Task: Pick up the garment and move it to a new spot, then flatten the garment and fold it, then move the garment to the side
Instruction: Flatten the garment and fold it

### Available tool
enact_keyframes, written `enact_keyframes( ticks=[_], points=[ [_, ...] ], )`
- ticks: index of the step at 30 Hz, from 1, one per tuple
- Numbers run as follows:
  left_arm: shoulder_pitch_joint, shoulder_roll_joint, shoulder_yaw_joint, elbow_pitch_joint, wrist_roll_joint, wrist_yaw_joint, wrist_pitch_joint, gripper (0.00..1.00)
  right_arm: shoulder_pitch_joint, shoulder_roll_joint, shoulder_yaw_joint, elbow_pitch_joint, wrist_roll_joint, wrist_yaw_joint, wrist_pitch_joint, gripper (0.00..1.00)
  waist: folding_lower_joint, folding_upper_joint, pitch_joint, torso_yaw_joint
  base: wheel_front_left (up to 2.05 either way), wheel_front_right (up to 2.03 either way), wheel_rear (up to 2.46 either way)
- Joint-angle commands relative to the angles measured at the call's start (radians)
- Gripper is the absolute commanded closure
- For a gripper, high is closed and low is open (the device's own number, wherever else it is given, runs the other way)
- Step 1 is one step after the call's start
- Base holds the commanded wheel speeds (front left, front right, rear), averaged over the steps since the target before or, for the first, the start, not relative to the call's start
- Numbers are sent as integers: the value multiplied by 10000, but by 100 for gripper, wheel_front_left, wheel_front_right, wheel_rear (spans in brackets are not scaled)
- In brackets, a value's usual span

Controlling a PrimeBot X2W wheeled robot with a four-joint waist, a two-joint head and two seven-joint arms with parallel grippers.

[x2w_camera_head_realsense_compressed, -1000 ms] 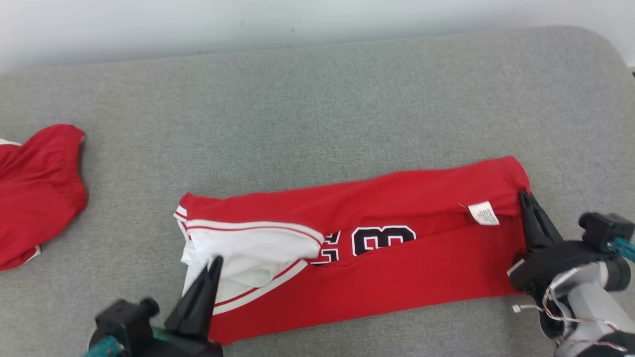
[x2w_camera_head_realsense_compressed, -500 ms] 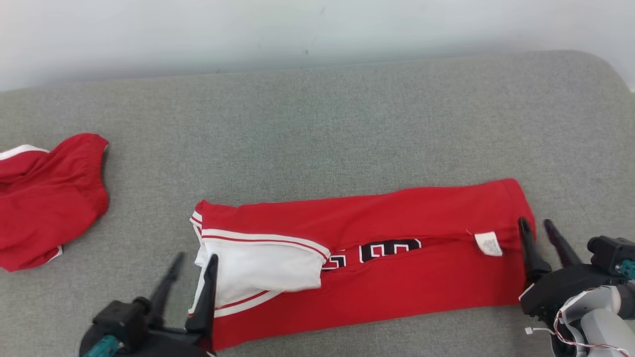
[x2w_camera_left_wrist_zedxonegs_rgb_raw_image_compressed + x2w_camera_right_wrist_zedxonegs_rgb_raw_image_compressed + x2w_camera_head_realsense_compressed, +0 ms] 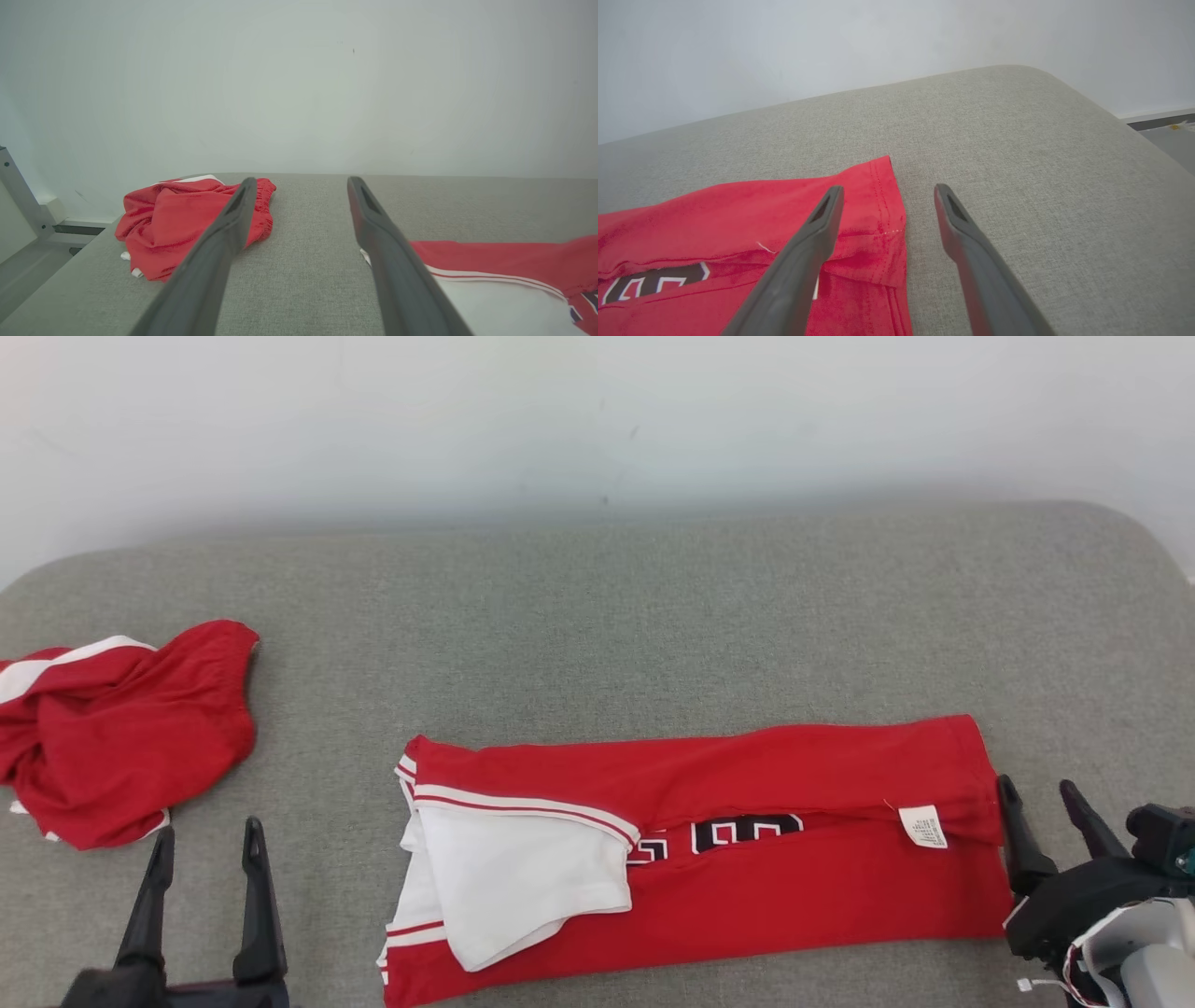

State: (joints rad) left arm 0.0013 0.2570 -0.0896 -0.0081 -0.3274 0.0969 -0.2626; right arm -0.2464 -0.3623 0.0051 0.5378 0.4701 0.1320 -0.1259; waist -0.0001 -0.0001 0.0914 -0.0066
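Numerals [image 3: 747, 833] on folded red garment [image 3: 794, 905], mostly under fold.

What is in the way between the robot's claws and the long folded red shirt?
Nothing visible. The left gripper stands open beside the folded red shirt's white-trimmed end, with bare grey cushion between them. The right gripper stands open right at its other end. The crumpled red garment lies farther left, not in between.

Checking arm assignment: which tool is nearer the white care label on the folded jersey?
Right. The right tool sits just right of the jersey, beside the label; the left tool stands past its opposite end.
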Motion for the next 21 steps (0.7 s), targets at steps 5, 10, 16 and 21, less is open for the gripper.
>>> enact_keyframes(
  ticks=[5,10,16,21],
  points=[
    [646,-206,558,-53,818,-63,-30,0,-193,-129,-206,614,-539,-28,352,0,1,1,-352,336,0,0,0],
    [940,-394,767,9,1151,-267,-30,0,-576,-223,-218,1351,-855,-29,742,0,1,1,-433,567,0,0,0],
    [889,-595,850,175,1354,-523,-30,0,-1057,-240,-121,2242,-988,-29,1128,0,1,1,-377,803,0,0,0],
    [709,-723,847,363,1570,-693,-30,0,-1383,-210,-32,3322,-931,-29,1555,0,1,1,-264,944,0,0,0]
  ],
)
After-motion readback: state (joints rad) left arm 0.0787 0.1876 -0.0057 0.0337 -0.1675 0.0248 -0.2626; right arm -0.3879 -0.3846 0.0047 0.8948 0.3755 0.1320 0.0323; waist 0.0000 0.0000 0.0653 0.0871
